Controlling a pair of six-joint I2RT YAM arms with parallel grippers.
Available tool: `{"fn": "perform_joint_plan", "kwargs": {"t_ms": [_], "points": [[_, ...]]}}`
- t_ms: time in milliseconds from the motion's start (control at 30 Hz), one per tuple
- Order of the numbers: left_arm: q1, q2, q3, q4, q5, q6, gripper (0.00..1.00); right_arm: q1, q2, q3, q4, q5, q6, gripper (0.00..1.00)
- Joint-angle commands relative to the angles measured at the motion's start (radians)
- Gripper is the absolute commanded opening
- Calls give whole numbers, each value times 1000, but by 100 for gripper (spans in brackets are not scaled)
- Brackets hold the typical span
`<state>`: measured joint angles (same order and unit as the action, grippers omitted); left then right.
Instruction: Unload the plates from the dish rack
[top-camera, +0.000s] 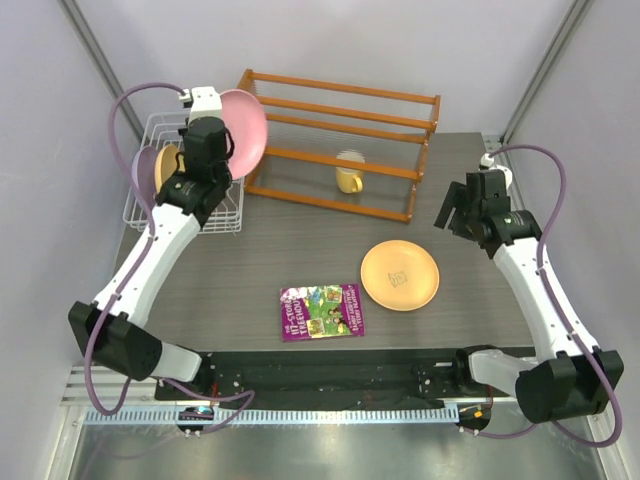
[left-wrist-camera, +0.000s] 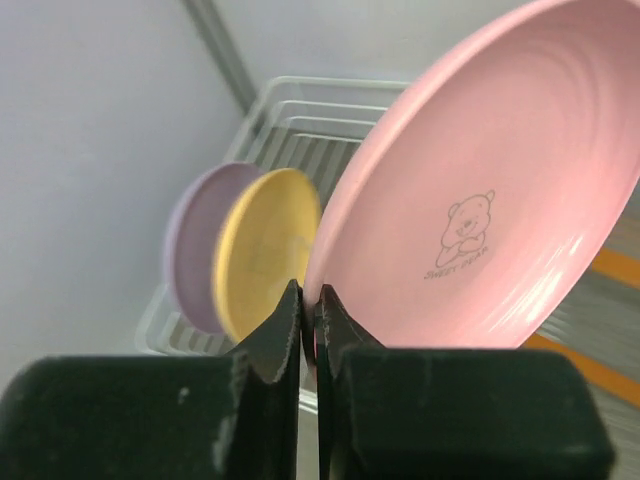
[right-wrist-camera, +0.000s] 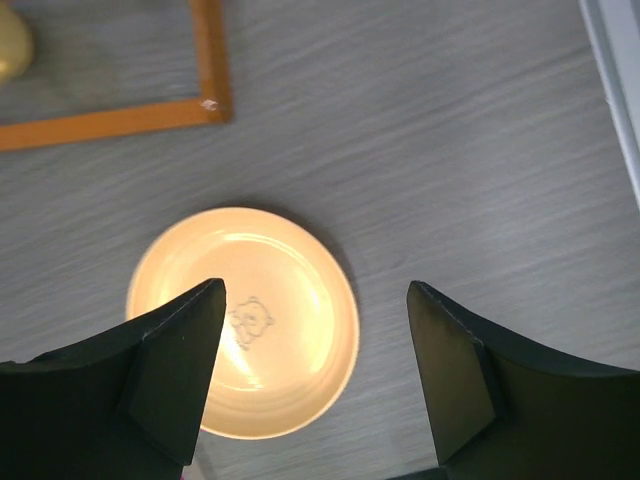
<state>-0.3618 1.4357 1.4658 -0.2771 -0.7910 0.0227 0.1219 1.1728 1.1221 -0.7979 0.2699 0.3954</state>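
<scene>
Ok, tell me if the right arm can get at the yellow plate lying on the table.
Likely yes: the right gripper hangs open near the yellow plate, which lies flat on the table with nothing over it.

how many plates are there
4: pink plate in the left gripper near the dish rack, lavender plate and yellow plate standing in it, orange plate flat on the table.

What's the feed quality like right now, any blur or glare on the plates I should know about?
Left wrist: the pink plate is sharp enough to show its bear print, while the yellow plate and lavender plate behind it are soft. Right wrist: the orange plate on the table glares bright, its print faint. Top view: even light, no blur.
</scene>
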Motion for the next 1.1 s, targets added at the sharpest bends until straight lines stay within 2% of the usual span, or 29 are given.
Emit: {"fn": "perform_joint_plan", "kwargs": {"t_ms": [0,67,167,267,467,600,1067], "points": [[3,-67,-5,-79,343,-259,0,-4,-62,41,91,-185,-4,79],[3,-72,-33,-53,490,-347,0,-5,-71,24,152,-309,25,79],[1,-60,-50,-34,677,-418,0,-2,-79,2,232,-417,75,79],[0,-38,-70,-21,761,-484,0,-2,-81,-7,288,-486,112,79],[-25,-46,-142,30,805,-555,0,5,-78,-10,367,-566,148,80],[-46,-34,-156,36,811,-572,0,41,-64,4,387,-566,148,81],[-177,-3,-168,93,805,-607,0,235,22,54,431,-397,112,81]]}}
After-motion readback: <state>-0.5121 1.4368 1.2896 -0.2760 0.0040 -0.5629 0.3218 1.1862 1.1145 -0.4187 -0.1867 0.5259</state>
